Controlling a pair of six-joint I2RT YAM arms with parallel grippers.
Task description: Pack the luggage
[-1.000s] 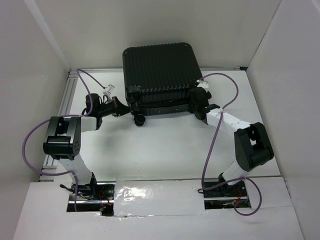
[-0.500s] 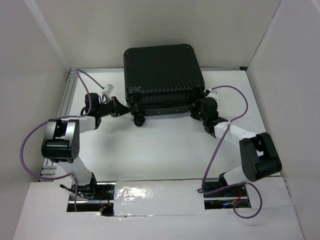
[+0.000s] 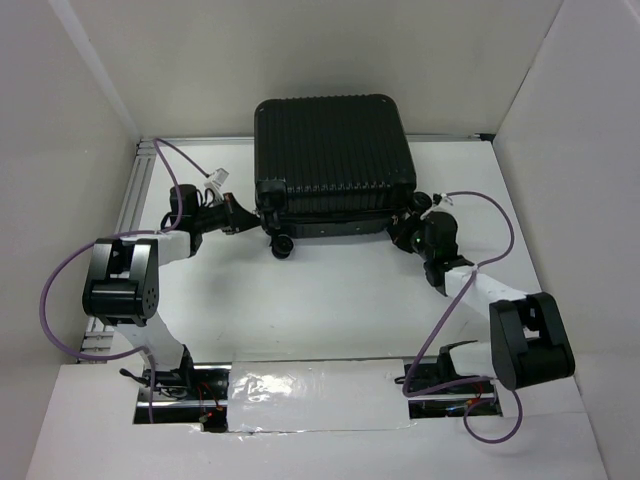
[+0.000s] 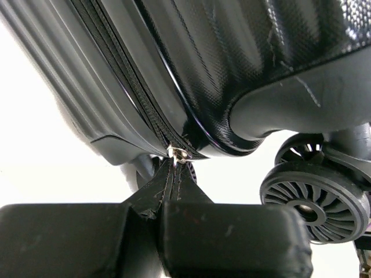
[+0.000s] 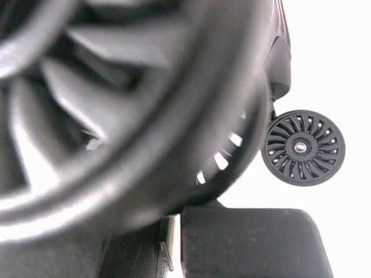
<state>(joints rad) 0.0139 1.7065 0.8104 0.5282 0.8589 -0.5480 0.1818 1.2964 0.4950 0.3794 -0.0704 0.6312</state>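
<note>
The luggage [image 3: 335, 150] is a black ribbed suitcase lying closed at the far side of the table. In the left wrist view its zip line [image 4: 124, 81] runs down to a metal ring [image 4: 177, 153] and a black zipper pull [image 4: 174, 180]. My left gripper [image 4: 159, 208] is shut on that pull, at the case's near left corner [image 3: 243, 215]. My right gripper [image 3: 405, 235] sits at the near right corner, shut, with nothing seen between its fingers [image 5: 243, 243]. A blurred wheel [image 5: 116, 104] fills its view right in front of the fingers; a second wheel [image 5: 303, 147] stands beyond.
White walls enclose the table on three sides. A metal rail [image 3: 125, 215] runs along the left edge. Two small wheels [image 4: 316, 200] hang at the case's corner beside my left gripper. Purple cables [image 3: 455, 290] loop off both arms.
My right arm has swung right and nearer, its gripper still at the case's near right corner. The suitcase has shifted slightly right. My left gripper has kept its hold.
</note>
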